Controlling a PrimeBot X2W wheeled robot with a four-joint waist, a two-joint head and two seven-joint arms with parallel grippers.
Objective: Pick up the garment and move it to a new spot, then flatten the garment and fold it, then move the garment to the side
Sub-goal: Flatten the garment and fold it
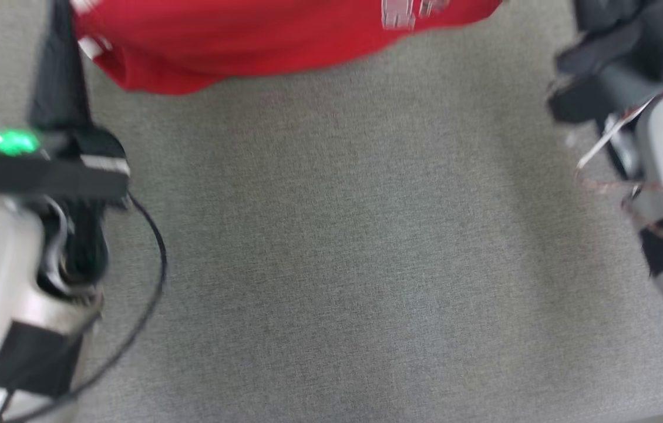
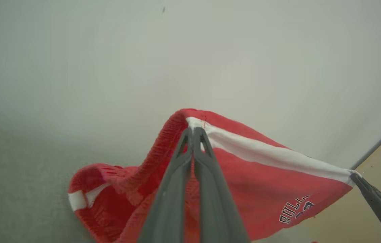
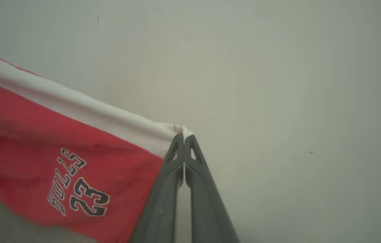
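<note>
Over one grey surface (image 1: 331, 264), left fingers (image 2: 173, 182) and right fingers (image 3: 163, 195) each pinch one red garment (image 2: 261, 189)

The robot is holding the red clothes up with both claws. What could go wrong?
The left gripper and right gripper each pinch only a corner tip of the white band, so the red garment might slip free. Its lower part hangs bunched, so it could land wrinkled on the grey surface.

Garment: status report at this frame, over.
Left gripper and right gripper both shut on the garment, one at each end of its white band. Garment stretched between them. No obstacle seen on the grey surface.
</note>
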